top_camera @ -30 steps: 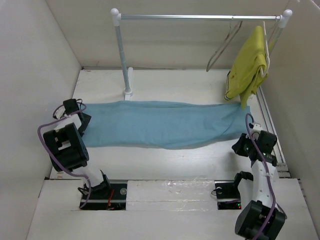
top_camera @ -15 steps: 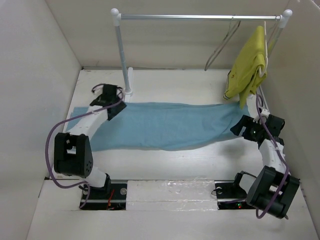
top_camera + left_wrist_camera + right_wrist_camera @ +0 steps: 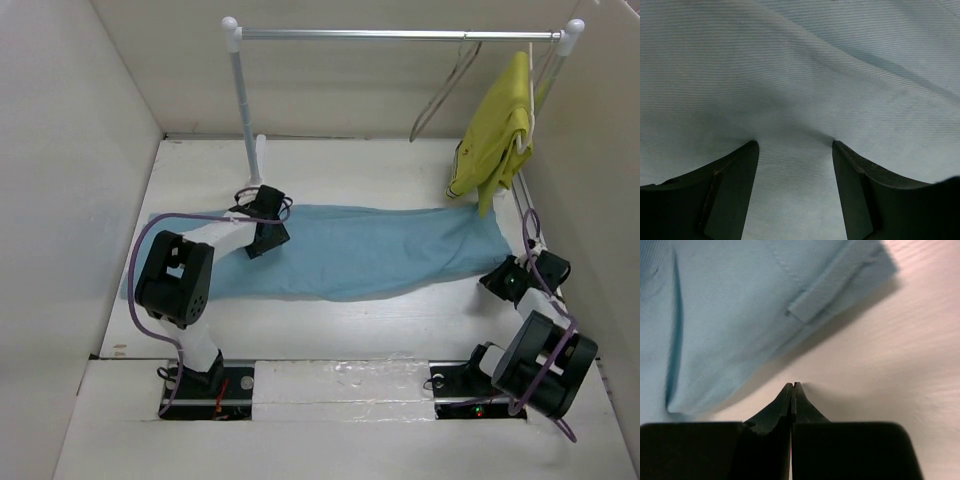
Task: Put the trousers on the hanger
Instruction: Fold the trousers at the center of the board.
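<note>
Overlapping the trousers [image 3: 380, 250], the left arm [image 3: 215, 230] hides some cloth.

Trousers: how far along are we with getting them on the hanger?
Done: nothing hung. The trousers lie flat on the table, and the hanger hangs bare on the rail. In hand: the left gripper is open, fingers down on the cloth; the right gripper is shut over bare table beside the trouser edge. To do: grip, lift, drape over the hanger.
</note>
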{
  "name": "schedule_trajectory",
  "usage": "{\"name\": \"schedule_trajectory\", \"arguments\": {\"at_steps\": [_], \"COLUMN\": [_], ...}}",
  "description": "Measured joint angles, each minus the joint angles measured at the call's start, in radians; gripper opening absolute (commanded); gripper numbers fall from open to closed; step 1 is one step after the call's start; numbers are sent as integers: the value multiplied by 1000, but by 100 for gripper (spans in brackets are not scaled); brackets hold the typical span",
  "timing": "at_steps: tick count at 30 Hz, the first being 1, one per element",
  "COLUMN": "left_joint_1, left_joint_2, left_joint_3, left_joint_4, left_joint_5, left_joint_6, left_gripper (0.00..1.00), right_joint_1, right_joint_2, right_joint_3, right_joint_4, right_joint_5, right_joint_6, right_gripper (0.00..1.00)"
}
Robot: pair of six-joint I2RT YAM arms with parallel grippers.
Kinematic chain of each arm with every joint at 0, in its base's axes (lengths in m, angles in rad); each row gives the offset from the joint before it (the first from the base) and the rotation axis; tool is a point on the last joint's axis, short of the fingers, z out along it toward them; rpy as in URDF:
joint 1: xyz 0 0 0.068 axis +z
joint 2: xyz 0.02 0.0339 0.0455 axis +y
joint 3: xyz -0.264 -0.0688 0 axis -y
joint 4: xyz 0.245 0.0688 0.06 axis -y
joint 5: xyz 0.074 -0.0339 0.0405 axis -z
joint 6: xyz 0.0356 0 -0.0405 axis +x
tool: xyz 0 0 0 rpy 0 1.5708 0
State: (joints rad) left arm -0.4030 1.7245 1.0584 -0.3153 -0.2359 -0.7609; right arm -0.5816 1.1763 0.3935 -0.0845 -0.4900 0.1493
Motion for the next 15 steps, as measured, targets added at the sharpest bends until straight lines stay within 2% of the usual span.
{"name": "schedule_trajectory", "arguments": {"at_steps": [1, 2, 3, 4, 5, 6, 8, 10, 13, 15], "left_joint_1": [4, 6, 6, 7, 7, 8, 2, -14, -68, -124], "left_joint_2": [3, -5, -9, -21, -31, -40, -58, -76, -105, -111], "left_joint_3": [-12, -18, -20, -28, -35, -43, -49, -47, -28, 10], "left_joint_4": [-3, 2, 2, 1, 3, 1, -11, -15, -28, -31], "left_joint_5": [-5, -4, -4, -6, -6, -5, -9, -13, -19, -22], "left_joint_6": [-1, -5, -6, -6, -6, -6, -5, -2, 4, 9], "left_gripper": [58, 58, 58, 58, 58, 58, 57, 57, 57, 57], "right_joint_1": [-18, -25, -59, -76, -87, -92, -92, -86, -69, -51], "right_joint_2": [-22, -31, -87, -124, -168, -216, -281, -275, -124, 24], "right_joint_3": [-3, -4, -11, -11, -16, -18, -26, -29, -8, 8], "right_joint_4": [-14, -45, -47, -69, -89, -105, -84, -44, 34, 100], "right_joint_5": [5, 12, 13, 13, 3, -7, -35, -60, -96, -114], "right_joint_6": [-12, -31, -31, -45, -60, -58, -54, -47, -37, -27], "right_gripper": [0, 22, 39, 39, 64, 71, 79, 80, 81, 77]}}
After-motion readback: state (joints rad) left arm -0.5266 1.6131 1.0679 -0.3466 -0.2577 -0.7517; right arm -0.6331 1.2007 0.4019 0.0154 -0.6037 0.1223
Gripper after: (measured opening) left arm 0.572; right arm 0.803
